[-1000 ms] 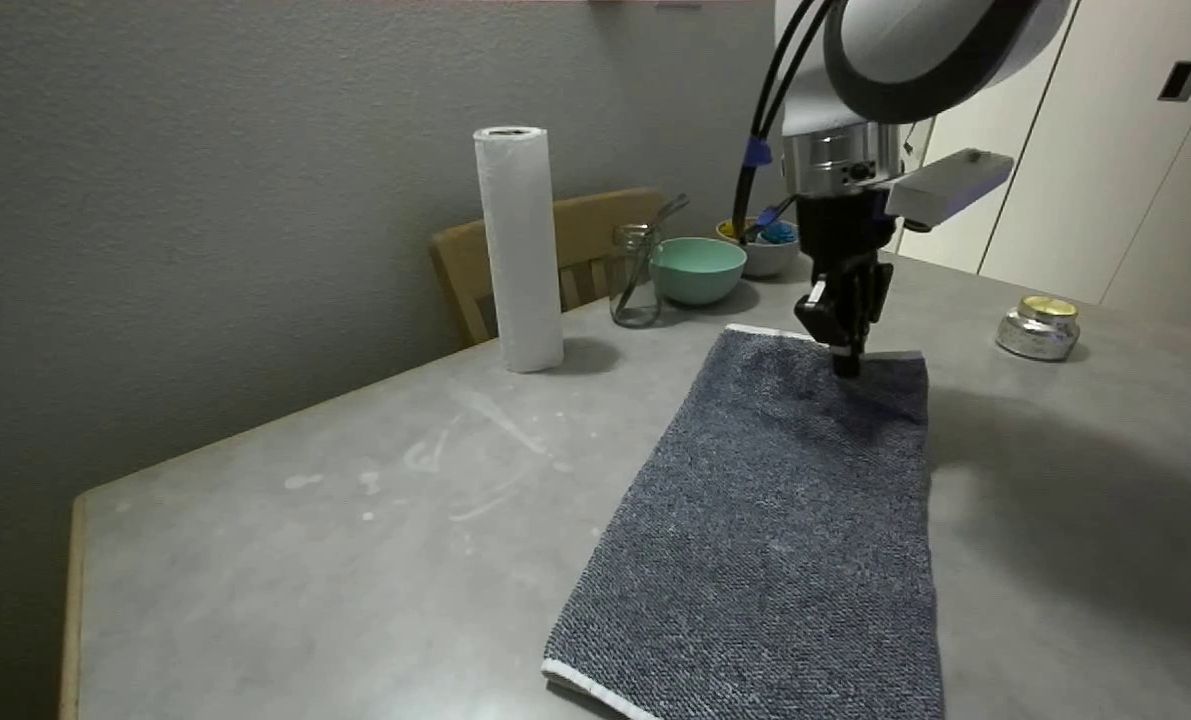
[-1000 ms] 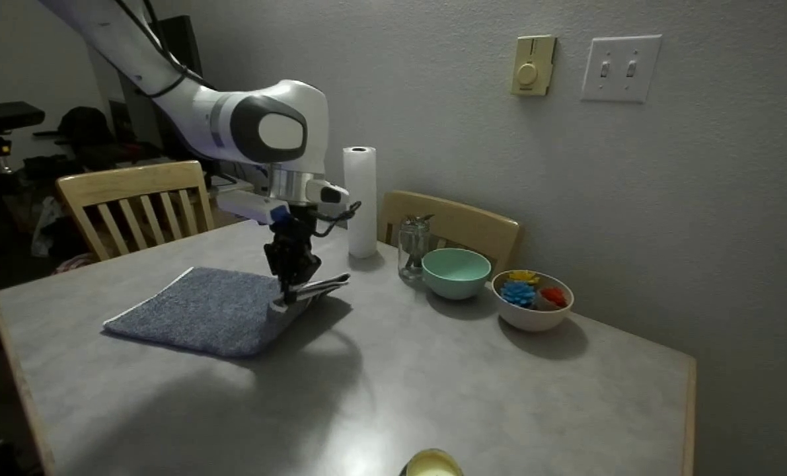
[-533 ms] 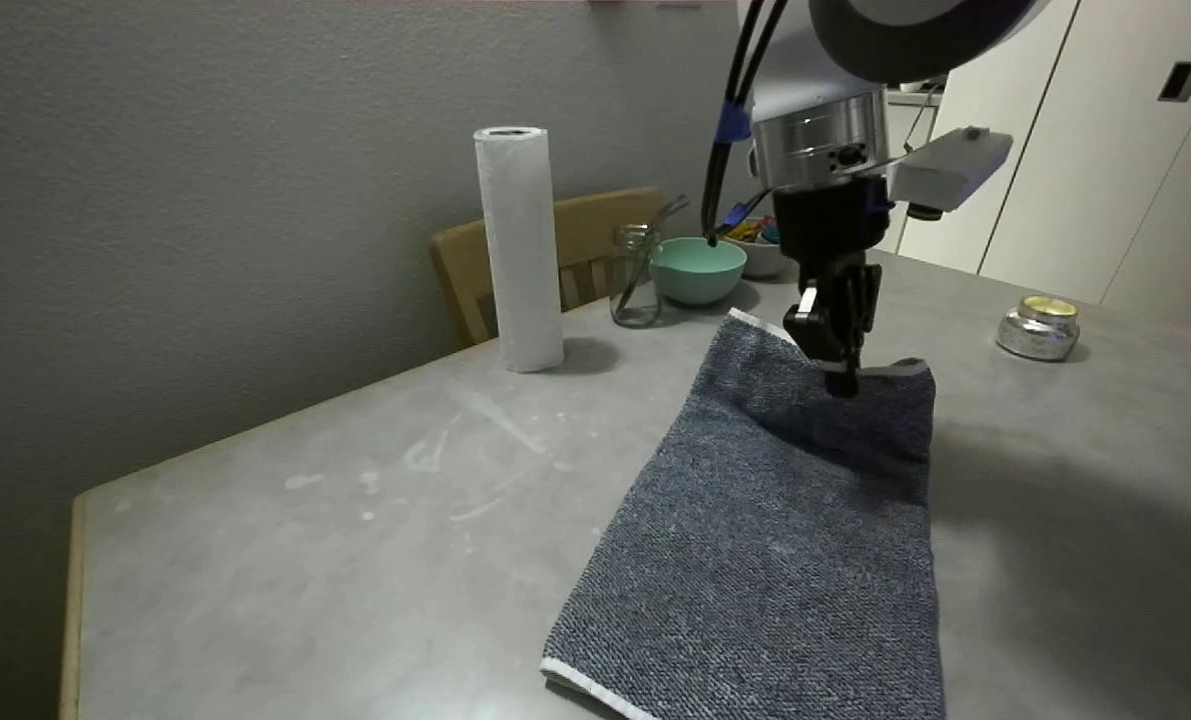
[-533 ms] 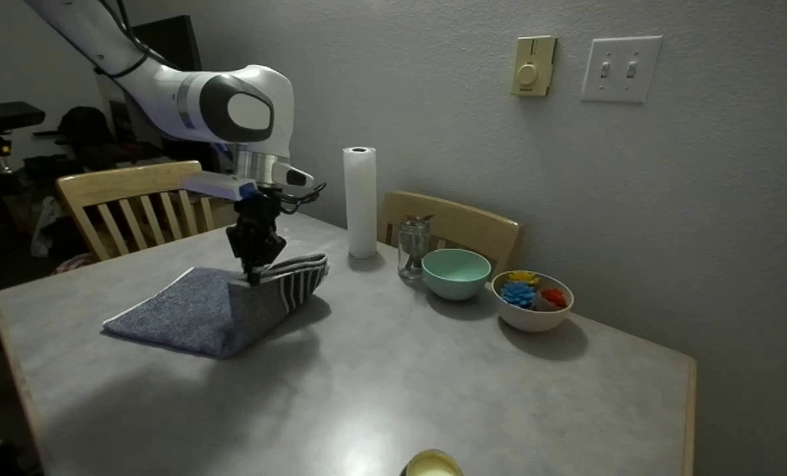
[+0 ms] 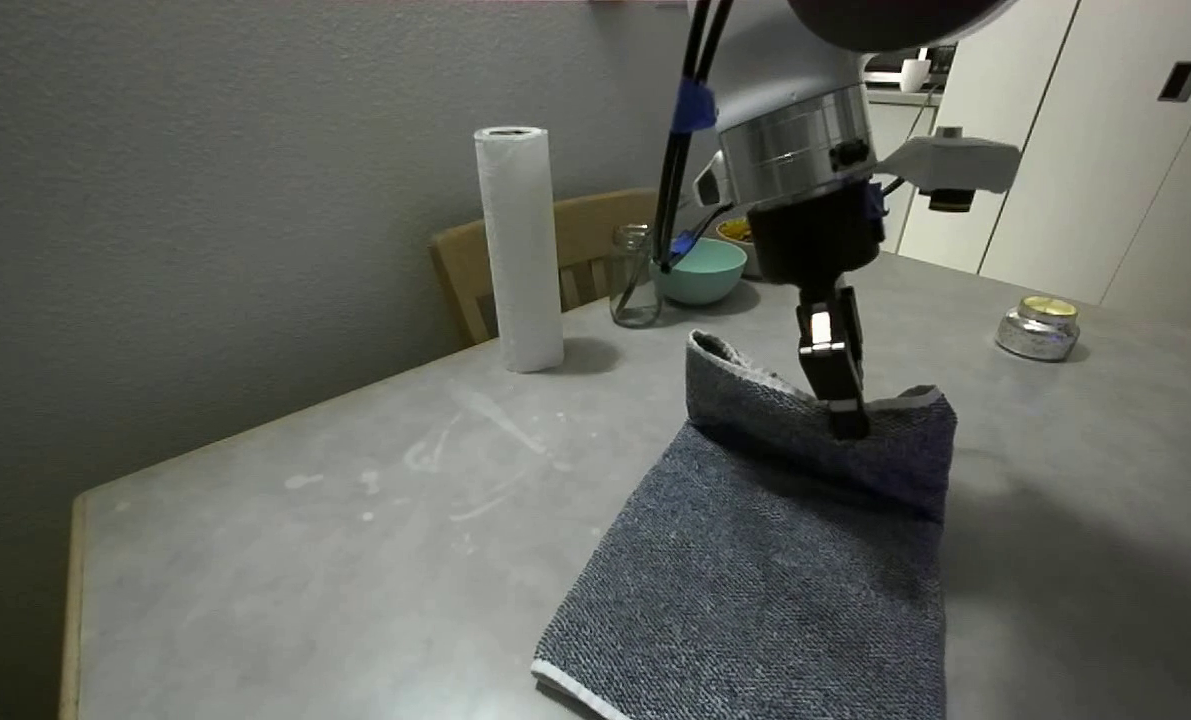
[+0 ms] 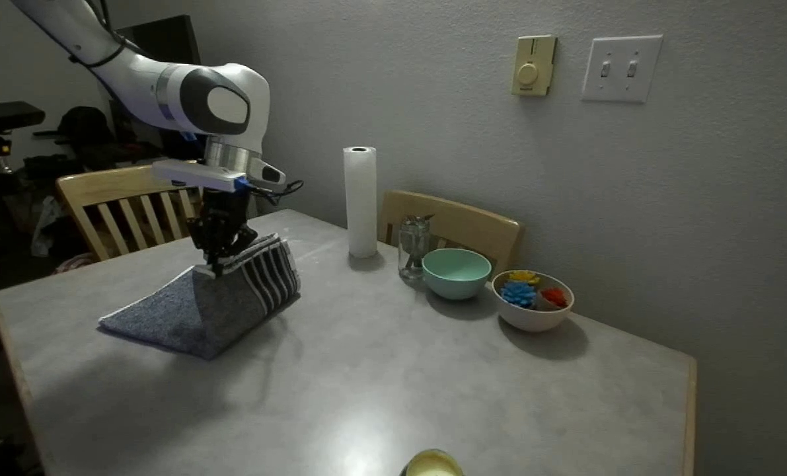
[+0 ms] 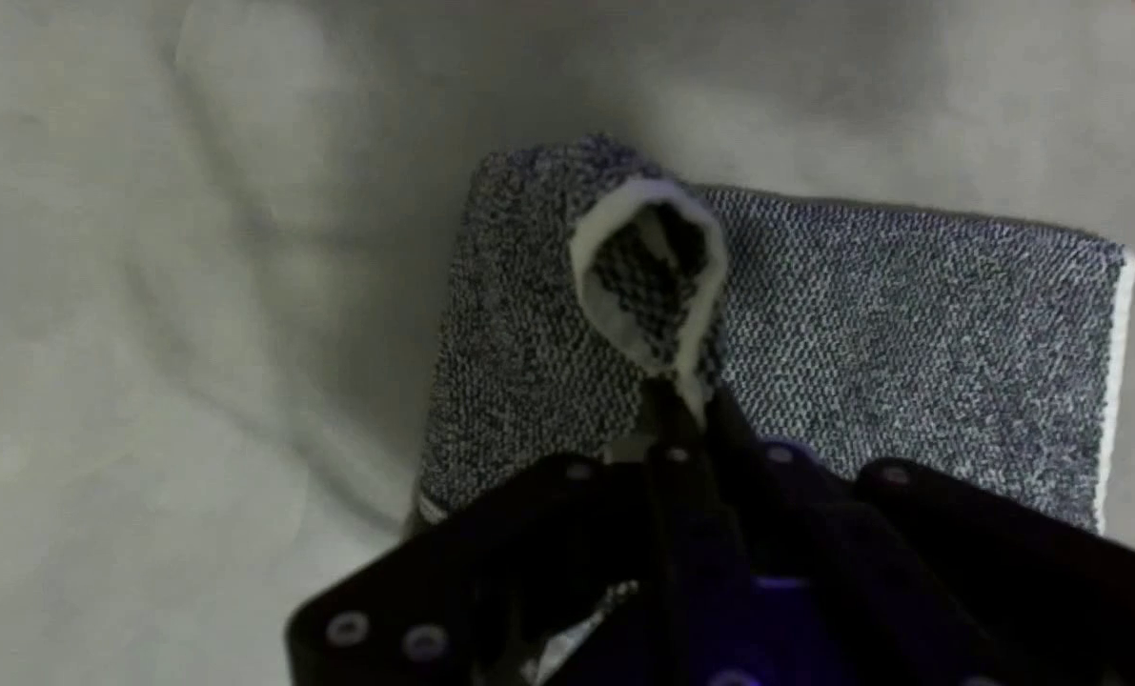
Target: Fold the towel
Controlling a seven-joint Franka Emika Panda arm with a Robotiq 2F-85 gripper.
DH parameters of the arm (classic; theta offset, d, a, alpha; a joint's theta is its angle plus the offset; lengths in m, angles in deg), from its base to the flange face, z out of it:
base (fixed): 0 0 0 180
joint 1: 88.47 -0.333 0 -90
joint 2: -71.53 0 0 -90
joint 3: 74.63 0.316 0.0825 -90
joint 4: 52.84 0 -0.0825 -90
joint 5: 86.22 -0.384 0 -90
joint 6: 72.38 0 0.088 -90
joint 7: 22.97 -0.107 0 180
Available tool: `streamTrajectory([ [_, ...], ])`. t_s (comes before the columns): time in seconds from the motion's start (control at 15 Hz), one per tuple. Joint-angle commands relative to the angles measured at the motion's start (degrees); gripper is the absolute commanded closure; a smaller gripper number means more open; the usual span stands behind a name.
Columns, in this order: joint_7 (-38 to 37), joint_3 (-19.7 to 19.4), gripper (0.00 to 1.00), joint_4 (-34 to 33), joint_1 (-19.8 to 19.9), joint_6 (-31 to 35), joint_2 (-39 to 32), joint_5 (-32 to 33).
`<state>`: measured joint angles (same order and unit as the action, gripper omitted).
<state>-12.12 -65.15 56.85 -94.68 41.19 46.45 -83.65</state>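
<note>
The towel [image 5: 745,590] is a dark grey speckled cloth with a pale edge, lying on the table in both exterior views. My gripper [image 5: 848,425] is shut on the towel's far end, near the middle of that edge, and holds it raised off the table. In an exterior view the raised part of the towel [image 6: 224,307] stands up in a slope and shows its dark and light stripes. In the wrist view the pale edge curls into a loop just ahead of the fingertips [image 7: 664,405]. The towel's near end lies flat.
A white paper roll [image 5: 520,250] stands upright near the wall. A glass jar with utensils [image 6: 412,248], a green bowl [image 6: 456,272] and a white bowl with coloured flower shapes [image 6: 532,317] stand along the table's wall side. A silver jar [image 5: 1040,328] stands at the right.
My gripper has lifted the towel's end and carried it back over the flat part, toward the near end. The striped underside now shows more. The wrist has tilted.
</note>
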Motion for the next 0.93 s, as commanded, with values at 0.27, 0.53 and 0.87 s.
streamTrajectory([
  [0.27,12.2,2.1,0.98,-3.3,1.4,-2.1,-0.2,-5.8],
  [0.53,15.1,2.3,0.98,-4.7,0.8,-2.9,-0.5,-7.2],
  [0.87,25.9,4.6,0.98,-6.0,2.0,-6.2,-1.9,-9.6],
])
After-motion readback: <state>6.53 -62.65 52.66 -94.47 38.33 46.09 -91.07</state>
